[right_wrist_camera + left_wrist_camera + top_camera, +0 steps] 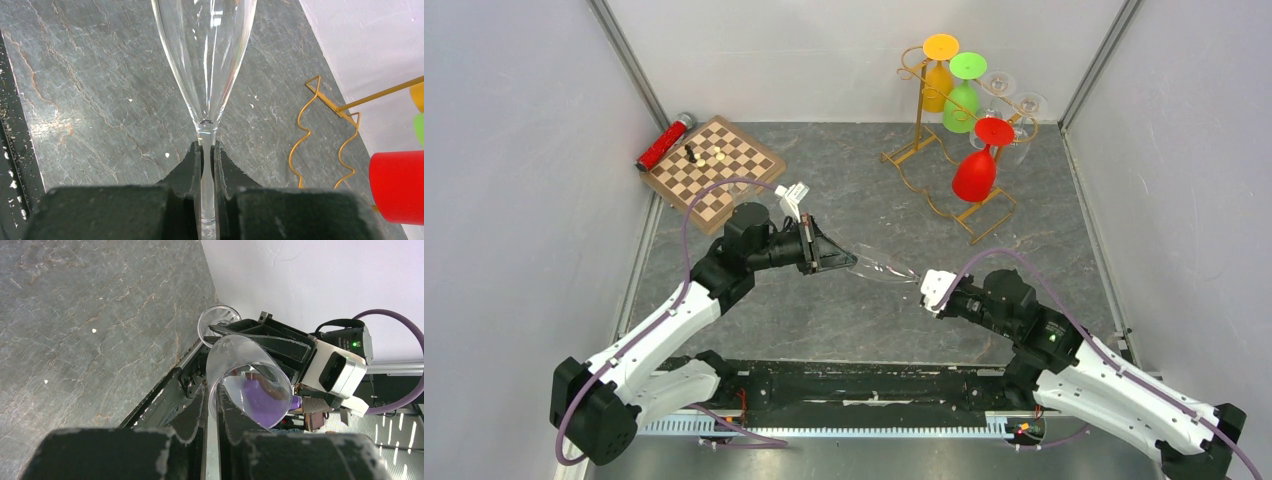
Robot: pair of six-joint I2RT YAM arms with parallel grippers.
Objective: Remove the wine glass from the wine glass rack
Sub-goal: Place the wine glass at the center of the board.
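A clear wine glass (884,268) lies level in the air between my two grippers, off the gold wire wine glass rack (921,120) at the back right. My left gripper (844,260) is shut on the rim of the glass's bowl (248,375), one finger inside the bowl and one outside (218,395). My right gripper (929,290) is shut on the glass's stem (206,152), just below the bowl (205,60). The foot of the glass (218,320) shows behind the right gripper in the left wrist view.
The rack holds an orange glass (939,75), a green glass (964,95), a red glass (977,165) and two clear ones (1014,105), hung upside down. Its wire base (325,135) lies to my right. A chessboard (714,170) and a red can (664,142) sit back left.
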